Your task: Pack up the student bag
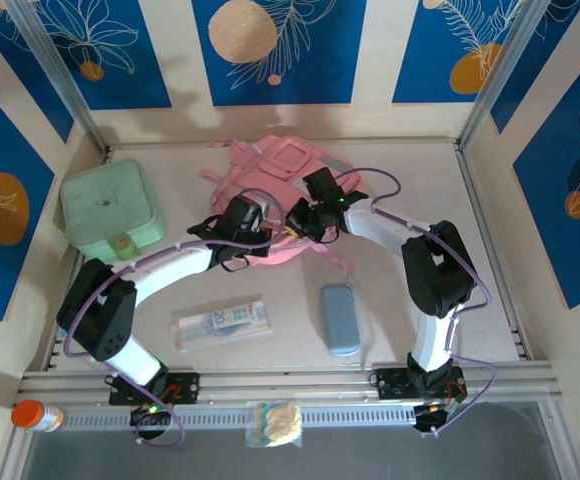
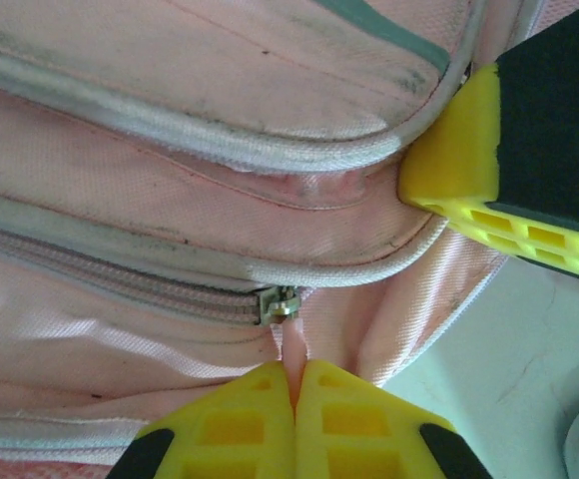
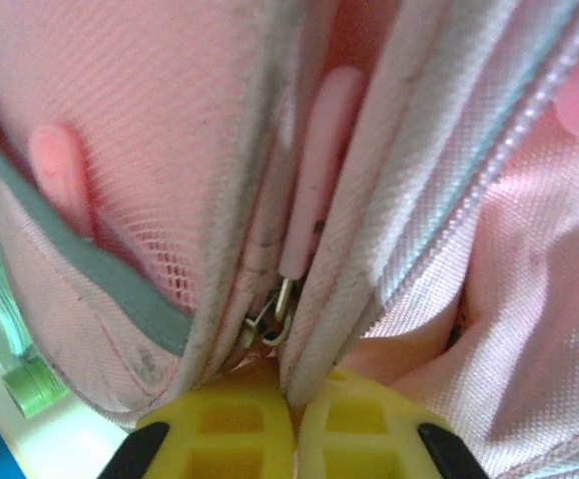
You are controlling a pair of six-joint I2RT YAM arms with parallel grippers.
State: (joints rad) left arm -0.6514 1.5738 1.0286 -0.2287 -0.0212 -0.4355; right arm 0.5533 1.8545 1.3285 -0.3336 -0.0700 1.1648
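The pink student bag point(image 1: 270, 165) lies at the back middle of the table. Both grippers meet at its near edge. My left gripper point(image 1: 253, 232) point(image 2: 295, 384) is shut on a pink zip pull tab point(image 2: 296, 349), which hangs from a metal slider point(image 2: 280, 304) at the end of a closed zip. My right gripper point(image 1: 302, 220) point(image 3: 291, 399) is shut on the bag's pale piped edge point(image 3: 319, 339), just below another metal slider point(image 3: 280, 317) with a pink pull point(image 3: 319, 160). One yellow finger of the right gripper point(image 2: 459, 150) shows in the left wrist view.
A mint-green square lidded case point(image 1: 110, 210) stands at the left. A blue pouch point(image 1: 340, 318) and a flat clear packet point(image 1: 220, 322) lie on the table in front of the bag. An orange-capped bottle point(image 1: 36, 415) and a small snack bag point(image 1: 275, 422) rest on the near rail.
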